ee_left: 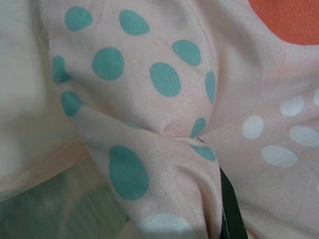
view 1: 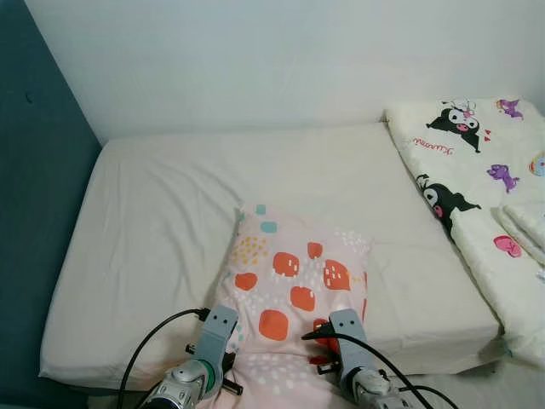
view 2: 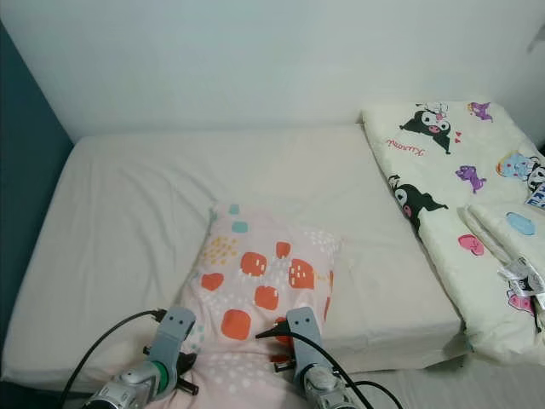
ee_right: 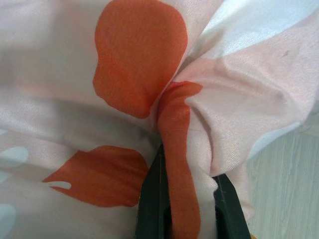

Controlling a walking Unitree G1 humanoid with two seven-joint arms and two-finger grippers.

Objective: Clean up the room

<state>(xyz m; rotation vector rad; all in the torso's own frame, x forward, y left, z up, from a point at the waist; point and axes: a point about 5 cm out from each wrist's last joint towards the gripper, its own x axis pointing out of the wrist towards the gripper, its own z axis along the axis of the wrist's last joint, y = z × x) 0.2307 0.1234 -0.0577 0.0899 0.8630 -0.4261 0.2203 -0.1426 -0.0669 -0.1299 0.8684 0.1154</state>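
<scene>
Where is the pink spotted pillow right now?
The pink spotted pillow lies on the white mattress's near edge, held by the left gripper and right gripper.

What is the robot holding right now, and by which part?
The pink patterned pillow, held with both grippers at its sides: left gripper pinches the left side, right gripper has a fold of fabric between its jaws at the right side.

Both arms reach forward low, left tool point(ee_left: 219, 199) and right tool point(ee_right: 192, 199) each pinched on fabric.
</scene>
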